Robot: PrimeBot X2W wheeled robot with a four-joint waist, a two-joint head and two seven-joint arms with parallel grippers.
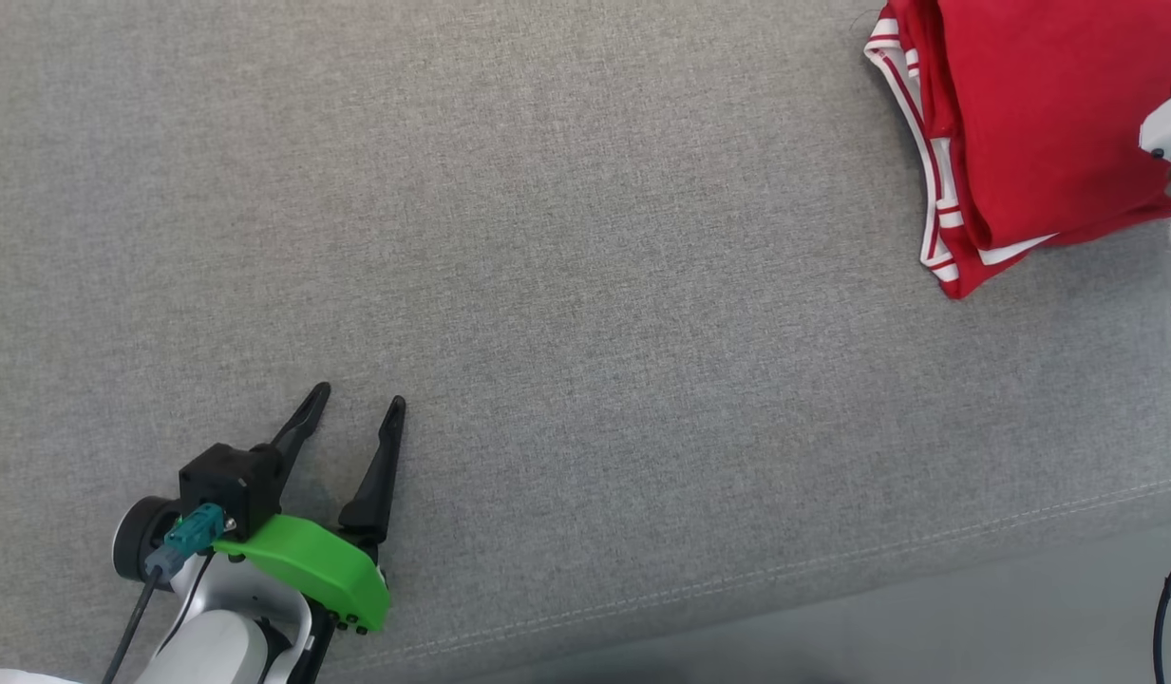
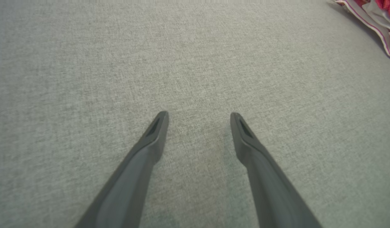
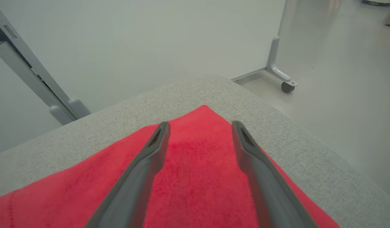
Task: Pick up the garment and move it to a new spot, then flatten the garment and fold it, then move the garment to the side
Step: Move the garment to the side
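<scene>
Right fingers point(image 3: 144, 164) spread over garment point(image 3: 198, 177); left fingers point(image 2: 144, 158) spread over upholstery point(image 2: 195, 63).

place: looks to me like a lab or test room, not a home | under me: a wide grey fabric pad point(image 1: 585, 285) with a stitched seam point(image 1: 832, 560) | past its edge: a bare pale floor point(image 3: 340, 95), a plain white screen point(image 3: 134, 41), a grey metal leg point(image 3: 272, 53) on a small wheel point(image 3: 287, 87)

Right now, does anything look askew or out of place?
Only slightly: the folded red garment isn't flush; its white-striped lower layers poke out past the top layer along its left edge. It sits near a corner of the grey cushion. Nothing looks damaged.
</scene>
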